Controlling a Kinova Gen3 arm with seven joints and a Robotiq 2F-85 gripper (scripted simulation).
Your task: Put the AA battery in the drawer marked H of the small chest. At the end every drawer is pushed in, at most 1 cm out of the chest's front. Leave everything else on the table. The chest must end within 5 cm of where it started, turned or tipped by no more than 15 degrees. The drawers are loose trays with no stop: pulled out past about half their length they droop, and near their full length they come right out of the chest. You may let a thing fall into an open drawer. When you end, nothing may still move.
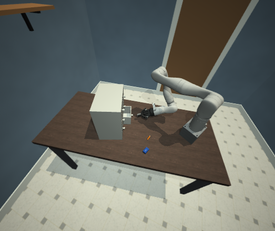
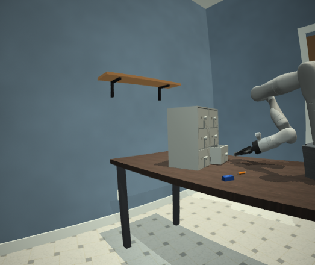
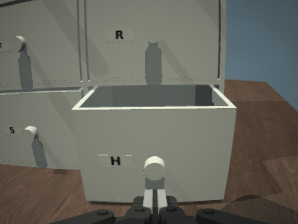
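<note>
The small white chest [image 1: 108, 111] stands on the dark table. Its drawer marked H [image 3: 154, 143], in the bottom row, is pulled partly out and looks empty; it also shows in the side view [image 2: 219, 154]. The AA battery [image 1: 148, 137] is a small orange cylinder lying on the table in front of the chest, also in the side view [image 2: 241, 173]. My gripper [image 2: 236, 153] is shut on nothing. It is level with drawer H, just in front of the drawer's knob [image 3: 154, 165], with the fingertips [image 3: 154, 196] a little short of it.
A small blue block [image 1: 145, 150] lies on the table near the battery, toward the front edge. The other drawers, among them R [image 3: 120, 35] and S [image 3: 12, 129], are pushed in. The arm's base [image 1: 193, 131] stands at the table's right side.
</note>
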